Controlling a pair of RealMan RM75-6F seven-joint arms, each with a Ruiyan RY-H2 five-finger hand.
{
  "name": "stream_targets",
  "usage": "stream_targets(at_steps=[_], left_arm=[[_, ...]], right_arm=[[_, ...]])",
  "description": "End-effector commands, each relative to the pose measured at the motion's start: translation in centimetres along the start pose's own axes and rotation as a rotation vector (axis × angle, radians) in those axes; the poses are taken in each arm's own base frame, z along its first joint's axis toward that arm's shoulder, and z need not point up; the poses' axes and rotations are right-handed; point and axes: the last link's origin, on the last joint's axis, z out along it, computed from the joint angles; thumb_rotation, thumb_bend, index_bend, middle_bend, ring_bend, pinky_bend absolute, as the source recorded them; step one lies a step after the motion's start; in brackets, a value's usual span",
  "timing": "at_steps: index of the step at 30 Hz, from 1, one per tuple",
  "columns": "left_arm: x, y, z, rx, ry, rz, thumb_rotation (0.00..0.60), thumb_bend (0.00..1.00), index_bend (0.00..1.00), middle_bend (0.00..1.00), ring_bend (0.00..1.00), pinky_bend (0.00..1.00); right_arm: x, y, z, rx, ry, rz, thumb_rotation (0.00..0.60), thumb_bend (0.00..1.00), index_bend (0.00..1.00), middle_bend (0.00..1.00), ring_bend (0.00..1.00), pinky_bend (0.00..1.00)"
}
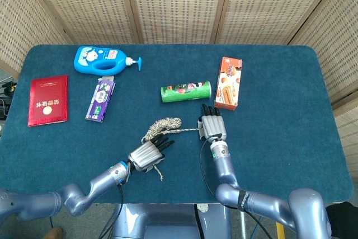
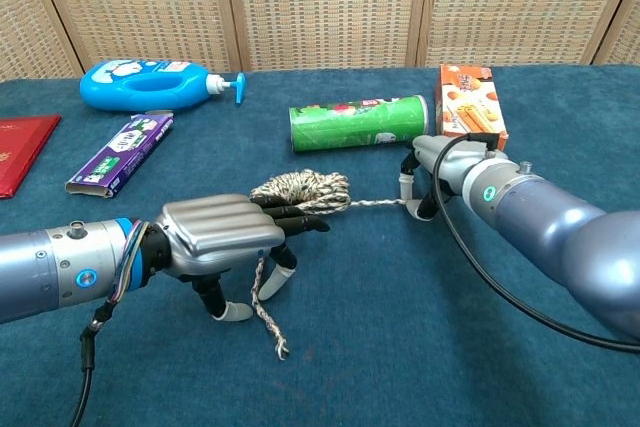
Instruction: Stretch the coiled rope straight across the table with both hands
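The speckled rope point(image 1: 163, 123) lies in a loose coil point(image 2: 300, 190) at mid-table. One strand runs right from the coil, nearly taut, to my right hand point(image 1: 211, 127), which pinches its end at the fingertips point(image 2: 408, 190). A second tail point(image 2: 268, 319) trails toward the front edge, passing under my left hand point(image 1: 146, 154). That hand point(image 2: 215, 236) hovers flat over the tail, its dark fingers stretched toward the coil and its thumb tip on the cloth. I see no grip on the rope there.
Behind the coil lie a green can point(image 1: 185, 92) and an orange box point(image 1: 228, 82). A blue pump bottle point(image 1: 100, 59), a purple packet point(image 1: 100, 99) and a red booklet point(image 1: 48, 100) lie at the left. The blue table point(image 1: 279, 138) ends well beyond my hands.
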Motion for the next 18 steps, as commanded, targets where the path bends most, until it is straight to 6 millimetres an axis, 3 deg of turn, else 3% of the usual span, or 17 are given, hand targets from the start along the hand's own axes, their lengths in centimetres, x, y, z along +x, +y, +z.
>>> stream_targets(at_steps=[1, 18], left_arm=[[0.12, 0.01, 0.02, 0.000, -0.006, 0.000, 0.600, 0.48, 0.58, 0.00, 0.00, 0.00], [0.69, 0.09, 0.06, 0.008, -0.025, 0.010, 0.600, 0.49, 0.58, 0.00, 0.00, 0.00]], right_arm=[[0.00, 0.03, 0.01, -0.002, -0.003, 0.001, 0.600, 0.47, 0.69, 0.00, 0.00, 0.03], [0.24, 0.15, -0.02, -0.006, 0.000, -0.003, 0.600, 0.47, 0.69, 0.00, 0.00, 0.03]])
